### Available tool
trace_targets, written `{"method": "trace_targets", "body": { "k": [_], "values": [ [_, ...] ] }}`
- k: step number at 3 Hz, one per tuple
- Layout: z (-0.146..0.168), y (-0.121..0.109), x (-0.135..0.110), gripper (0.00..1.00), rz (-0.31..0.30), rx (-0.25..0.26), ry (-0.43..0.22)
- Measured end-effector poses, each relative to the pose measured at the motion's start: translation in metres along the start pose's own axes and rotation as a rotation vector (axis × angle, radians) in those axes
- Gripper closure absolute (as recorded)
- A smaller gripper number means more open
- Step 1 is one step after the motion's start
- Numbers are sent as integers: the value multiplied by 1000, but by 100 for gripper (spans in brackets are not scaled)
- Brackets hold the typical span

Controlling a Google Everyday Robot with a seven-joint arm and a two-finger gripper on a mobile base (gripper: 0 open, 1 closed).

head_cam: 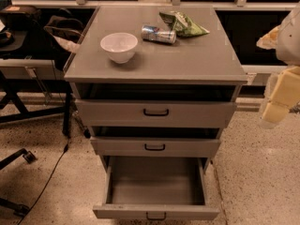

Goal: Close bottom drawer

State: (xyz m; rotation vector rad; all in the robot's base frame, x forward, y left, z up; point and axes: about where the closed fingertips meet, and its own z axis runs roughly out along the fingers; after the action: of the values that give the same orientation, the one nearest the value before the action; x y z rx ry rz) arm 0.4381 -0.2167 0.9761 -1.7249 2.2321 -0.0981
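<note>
The bottom drawer (156, 213) of the grey cabinet is pulled far out. Its inside is empty and its front panel with a small black handle (156, 216) sits at the lower edge of the view. The middle drawer (155, 146) and top drawer (156, 112) above it stand slightly open. My gripper (276, 110) hangs at the far right edge, higher than the top drawer and well to the right of the cabinet, apart from every drawer.
On the cabinet top (197, 62) stand a white bowl (119, 46), a lying soda can (158, 33) and a green chip bag (183, 24). A chair and black stand legs (28, 111) are at the left, with a cable (49, 177) on the speckled floor.
</note>
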Motion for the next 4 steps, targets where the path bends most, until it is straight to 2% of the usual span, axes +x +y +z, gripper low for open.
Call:
{"method": "trace_targets", "body": {
  "k": [1,2,3,4],
  "values": [
    [0,0,0,0,0,0,0],
    [12,17,5,0,-42,-8,-99],
    [42,48,19,0,-43,-61,-206],
    [86,81,28,0,18,-89,-283]
  ]
}}
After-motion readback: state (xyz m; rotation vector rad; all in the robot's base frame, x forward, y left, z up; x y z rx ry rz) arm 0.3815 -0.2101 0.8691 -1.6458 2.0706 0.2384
